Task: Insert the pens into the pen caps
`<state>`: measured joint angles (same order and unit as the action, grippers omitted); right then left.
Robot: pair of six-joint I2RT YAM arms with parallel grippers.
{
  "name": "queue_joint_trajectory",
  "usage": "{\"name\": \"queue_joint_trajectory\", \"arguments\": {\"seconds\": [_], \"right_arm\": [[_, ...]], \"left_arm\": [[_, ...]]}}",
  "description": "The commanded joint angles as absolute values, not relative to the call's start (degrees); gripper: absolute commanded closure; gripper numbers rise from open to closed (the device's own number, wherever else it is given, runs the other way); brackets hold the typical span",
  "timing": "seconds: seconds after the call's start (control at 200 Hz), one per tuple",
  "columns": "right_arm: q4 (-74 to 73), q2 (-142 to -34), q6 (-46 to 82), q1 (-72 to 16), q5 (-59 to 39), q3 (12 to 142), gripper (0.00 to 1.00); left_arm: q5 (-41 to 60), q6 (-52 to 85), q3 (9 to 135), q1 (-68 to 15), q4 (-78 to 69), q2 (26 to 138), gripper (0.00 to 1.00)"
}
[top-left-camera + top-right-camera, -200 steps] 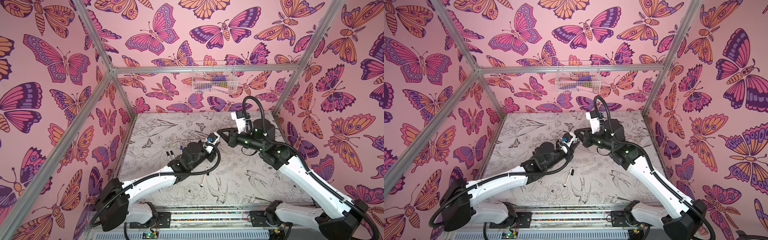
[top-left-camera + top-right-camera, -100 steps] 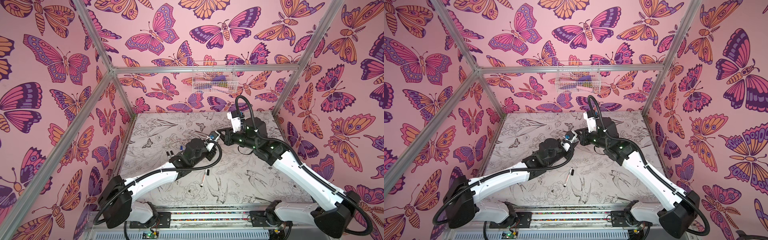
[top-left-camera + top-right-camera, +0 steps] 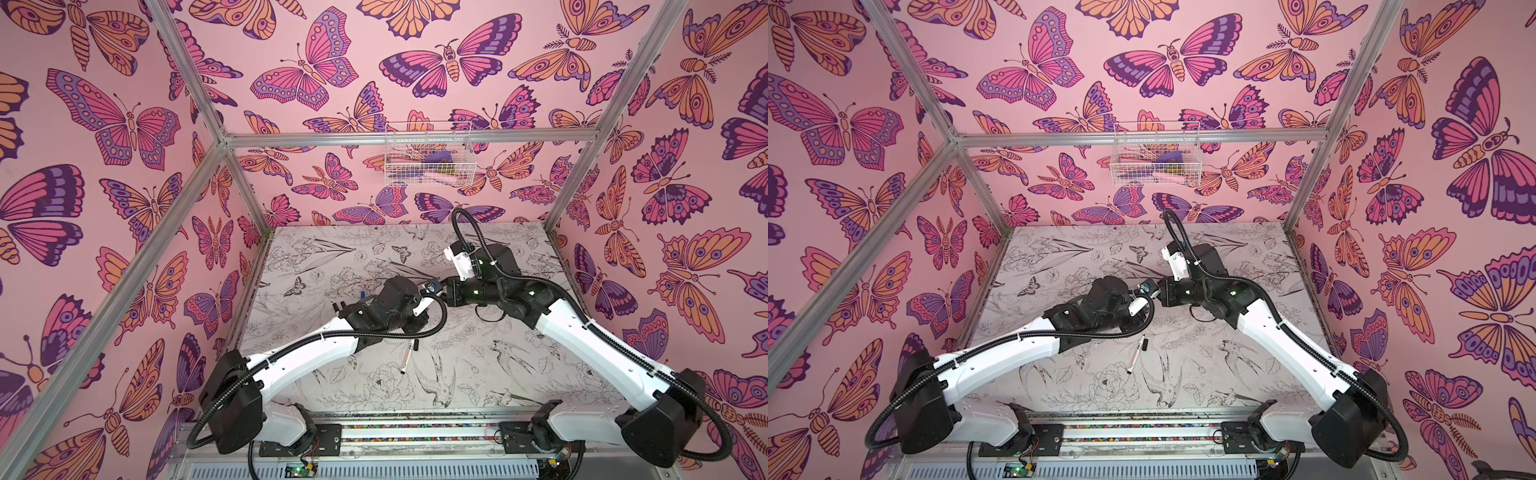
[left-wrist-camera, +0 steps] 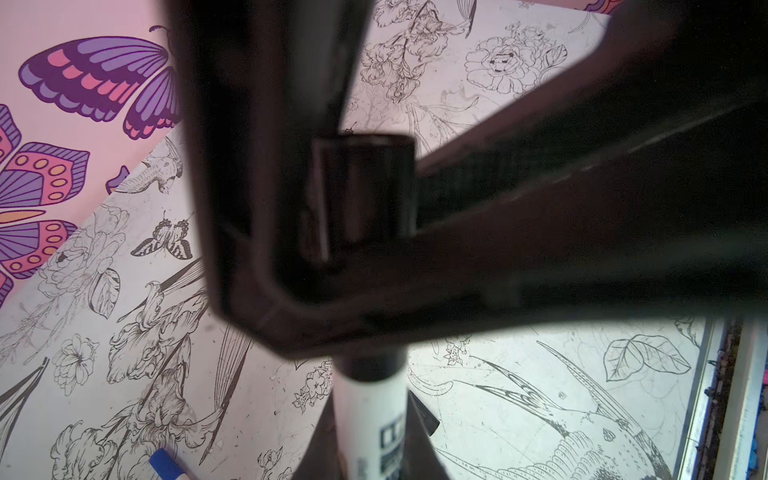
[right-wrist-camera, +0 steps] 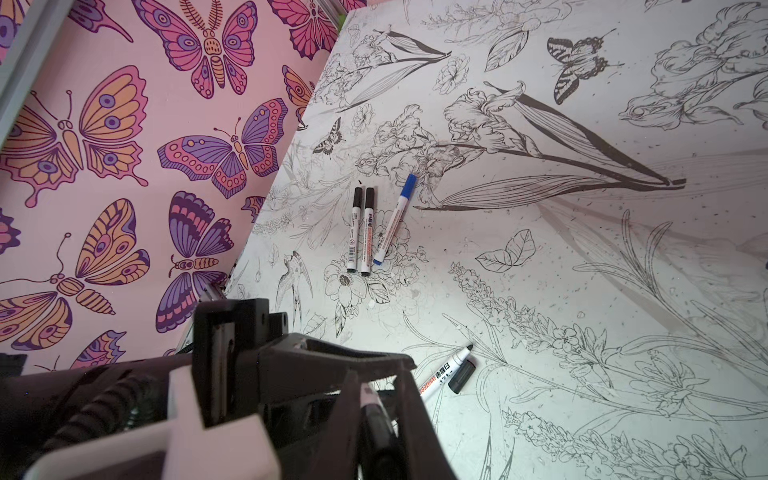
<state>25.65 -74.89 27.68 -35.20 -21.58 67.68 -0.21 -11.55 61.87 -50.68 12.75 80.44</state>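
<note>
Two grippers meet nose to nose in both top views, the left gripper (image 3: pixel 431 291) and the right gripper (image 3: pixel 445 290) almost touching above the middle of a matt white sheet (image 3: pixel 519 374) printed with black line drawings of flowers and birds. A second ago the right gripper stood farther back on its own side. It has since swung in and dropped lower, while the left gripper has barely shifted. Nearer the front edge an uncapped white pen (image 3: pixel 406 360) lies flat on the sheet, with a loose stubby black cap (image 3: pixel 412 345) just beside its tip end. Neither has moved.

From the left wrist, the left gripper's dark fingers are closed tight on a smooth white-barrelled marker pen (image 4: pixel 368 419) with dark print and a black collar. Its front end disappears behind the right gripper's blocky matt fingers, which are pinched on a glossy black cylindrical cap (image 4: pixel 361 195) in line with the pen. Whether the tip is already inside that cap cannot be told.

From the right wrist, two black-capped pens (image 5: pixel 356 230) lie side by side on the sheet, touching, with a blue-capped pen (image 5: pixel 392 220) slanted just beside them. The uncapped pen and its loose cap lie nearer this camera, apart from those three.
</note>
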Motion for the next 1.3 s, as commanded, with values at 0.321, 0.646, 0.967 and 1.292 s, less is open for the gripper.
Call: {"name": "queue_joint_trajectory", "arguments": {"seconds": [0.321, 0.646, 0.967, 1.292], "right_arm": [[33.7, -81.0, 27.8, -40.0, -36.4, 60.5, 1.00], [30.2, -79.5, 27.8, -40.8, -39.6, 59.4, 1.00], [24.8, -71.9, 31.3, -30.9, -46.3, 54.9, 1.00], [29.1, -70.7, 28.7, -29.9, -49.0, 55.1, 1.00]], "left_arm": [[12.5, -9.6, 83.1, -54.2, -68.0, 85.9, 1.00], [10.7, -3.5, 83.7, -53.9, -67.5, 87.9, 1.00], [19.1, 27.4, 65.2, -43.2, -65.8, 79.1, 1.00], [15.7, 29.9, 55.9, -42.7, -67.8, 74.3, 1.00]]}}
